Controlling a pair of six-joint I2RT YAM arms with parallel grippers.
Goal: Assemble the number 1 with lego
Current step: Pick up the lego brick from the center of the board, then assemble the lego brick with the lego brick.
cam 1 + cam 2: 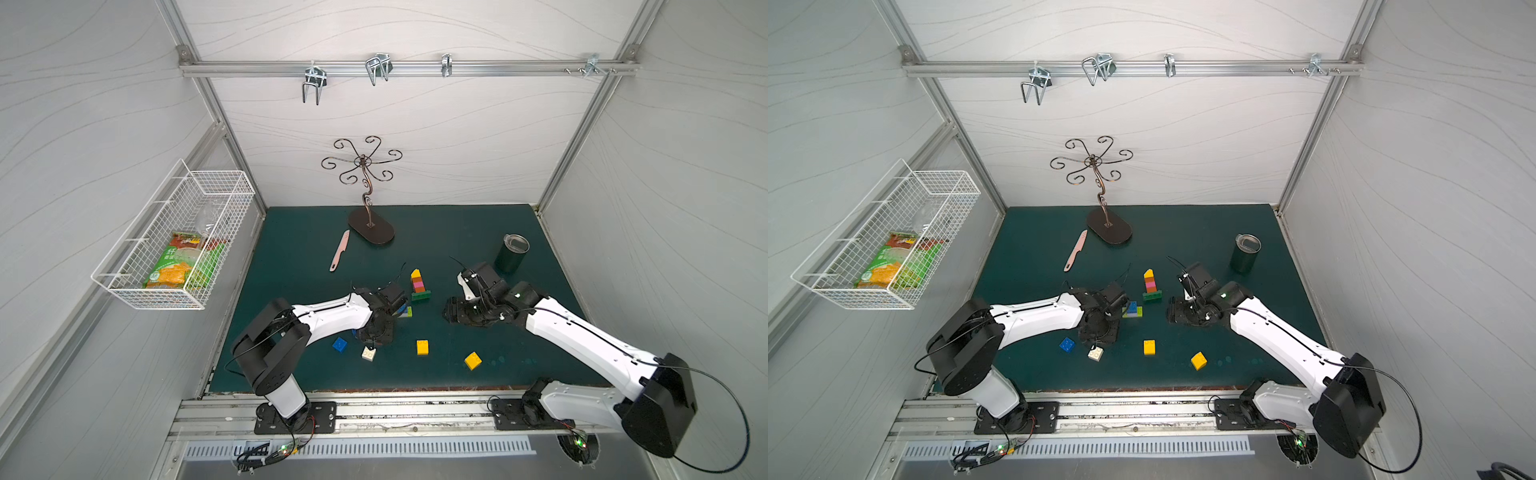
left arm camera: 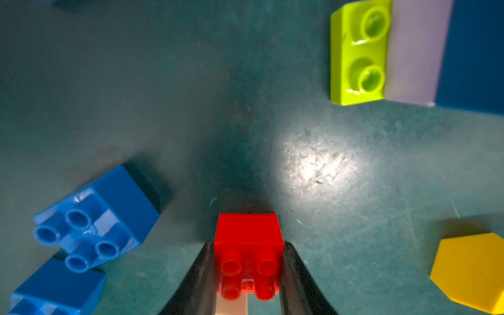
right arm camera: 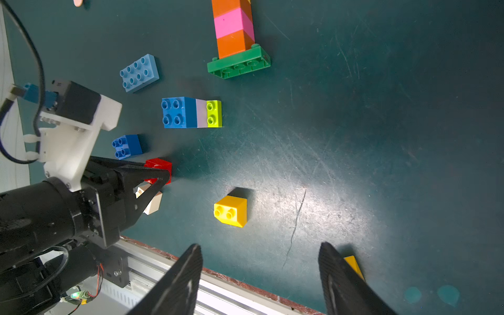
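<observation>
Front of the mat (image 1: 395, 374): a yellow brick (image 1: 422, 347), a second yellow brick (image 1: 473, 360) (mostly hidden behind a finger in the right wrist view), a white brick (image 1: 368, 353) and a blue brick (image 1: 339, 344).

Just behind them, the left gripper (image 2: 248, 245) is clenched on the red brick (image 2: 248, 229), with a finger on each side. In both top views the wrist hides both. Whether the red brick is lifted or resting cannot be told.

The right gripper (image 3: 260, 245) has its jaws spread, with nothing between them.

Farther back, the lime-lilac-blue stack (image 1: 1133, 311) stands upright. The light-blue brick (image 3: 139, 72) is covered by the left arm from above.

Farthest is the tower (image 1: 419, 284): dark-green base, then orange, pink, orange, with a yellow cap. Its top is cut off in the right wrist view.
</observation>
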